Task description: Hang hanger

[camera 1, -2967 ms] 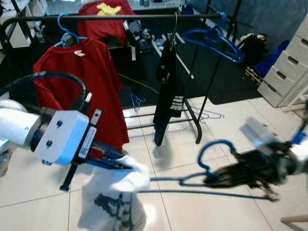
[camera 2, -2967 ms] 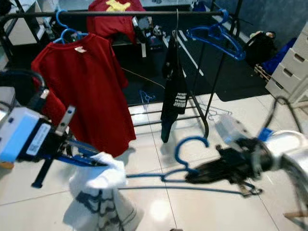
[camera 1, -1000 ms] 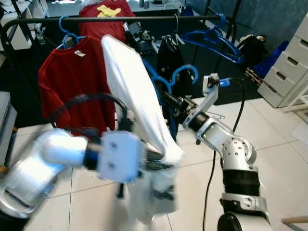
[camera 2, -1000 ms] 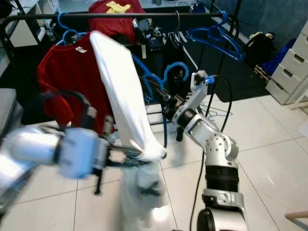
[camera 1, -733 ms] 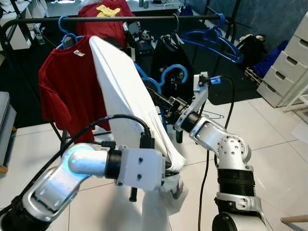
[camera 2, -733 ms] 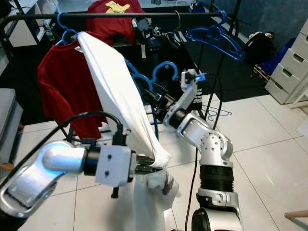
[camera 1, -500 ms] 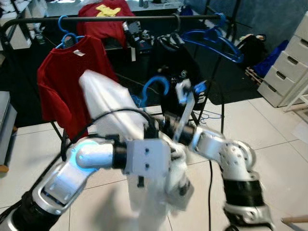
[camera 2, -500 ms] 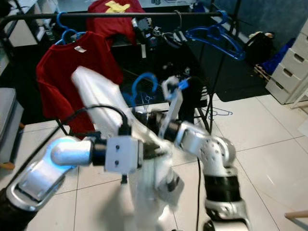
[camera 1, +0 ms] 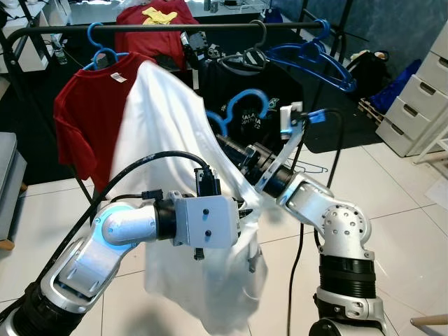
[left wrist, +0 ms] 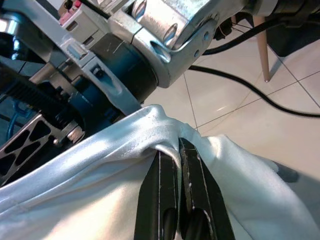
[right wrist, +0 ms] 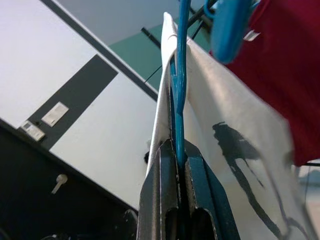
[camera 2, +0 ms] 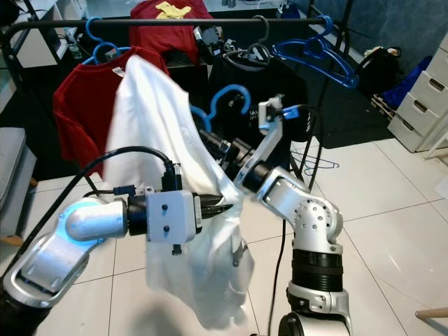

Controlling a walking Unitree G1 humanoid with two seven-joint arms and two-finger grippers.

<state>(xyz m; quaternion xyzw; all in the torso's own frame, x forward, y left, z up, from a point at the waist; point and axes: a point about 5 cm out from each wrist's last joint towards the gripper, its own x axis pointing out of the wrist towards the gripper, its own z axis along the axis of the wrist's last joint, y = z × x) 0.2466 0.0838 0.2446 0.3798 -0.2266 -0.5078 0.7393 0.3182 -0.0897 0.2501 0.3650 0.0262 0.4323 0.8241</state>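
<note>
A white T-shirt (camera 1: 168, 140) with a dark print hangs on a blue hanger whose hook (camera 1: 246, 98) curls up below the black rail (camera 1: 210, 26). My right gripper (right wrist: 179, 150) is shut on the blue hanger (right wrist: 177, 80) just under the hook, seen at mid-height in the left eye view (camera 1: 241, 155). My left gripper (left wrist: 176, 145) is shut on a fold of the white shirt's edge, close beside the right wrist (camera 1: 246, 208). The shirt's far shoulder reaches up in front of the red shirt (camera 1: 84, 119). The hanger's bar is hidden inside the cloth.
On the rail hang the red shirt on a blue hanger, a black shirt (camera 1: 241, 70) and empty blue hangers (camera 1: 315, 56). White drawers (camera 1: 420, 105) stand at the right. A red garment (camera 1: 157, 24) lies behind the rail. The floor is white tile (camera 1: 406, 231).
My right arm has lifted the hanger a little, still below rail height. Over the last half second the shirt spread out and its shoulder rose toward the red shirt.
</note>
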